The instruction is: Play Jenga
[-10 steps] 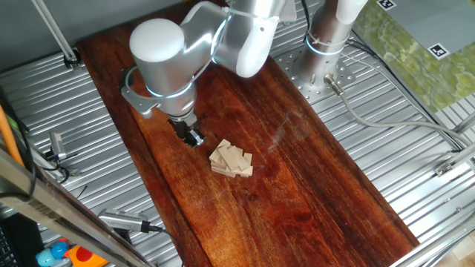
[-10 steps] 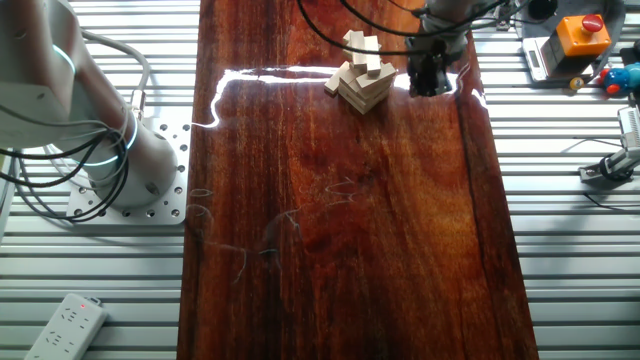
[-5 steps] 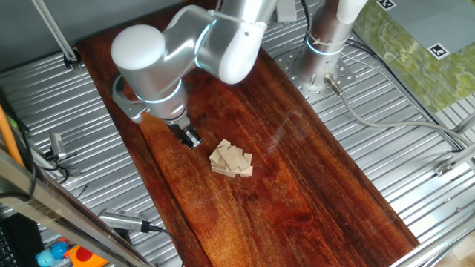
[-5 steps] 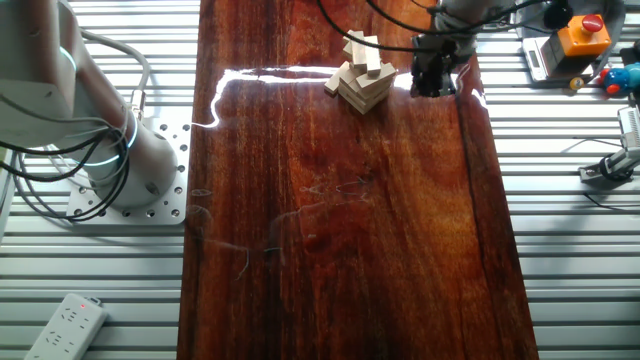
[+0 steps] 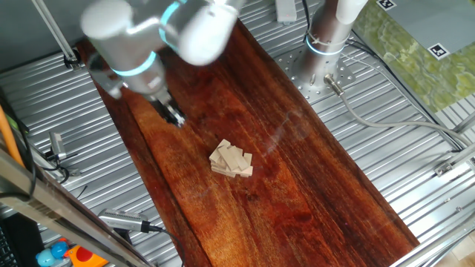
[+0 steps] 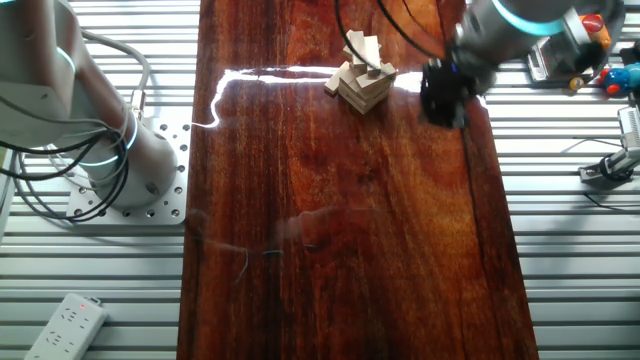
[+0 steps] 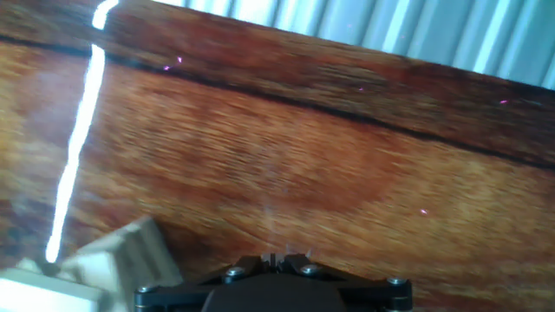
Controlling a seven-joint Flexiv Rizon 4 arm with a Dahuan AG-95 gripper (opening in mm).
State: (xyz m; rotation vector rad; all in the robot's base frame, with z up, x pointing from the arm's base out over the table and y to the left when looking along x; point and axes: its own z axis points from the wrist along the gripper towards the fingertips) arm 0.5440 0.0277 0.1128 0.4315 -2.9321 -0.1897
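- The gripper (image 5: 175, 119) now sits in the upper left of one fixed view, well apart from the Jenga (image 5: 231, 161) stack. A second ago it hung just beside the stack's upper-left corner, so the arm has pulled away, and it is motion-blurred now.
- In the other fixed view the gripper (image 6: 443, 95) shows as a dark blur at the upper right, to the right of and slightly below the Jenga (image 6: 362, 78), over the right edge of the dark wood board (image 6: 340, 220). The gap between the two is wider than half a second ago.
- The stack lies where it was, near the centre of one fixed view: pale blocks in crossed layers, the upper ones skewed. It looks unchanged across the pictures.
- The hand view is blurred. Only a pale corner of the Jenga (image 7: 113, 260) shows at the lower left, and the rest is mostly wood grain.
- I cannot tell how far apart the fingers stand: only the dark base of the hand shows at the bottom of the hand view, and both fixed views smear the tips. No block is visible at the tips.
- My reading: this is a retreat or a repositioning, not a push or a pull. No block looks drawn out yet, so the turn appears undone.
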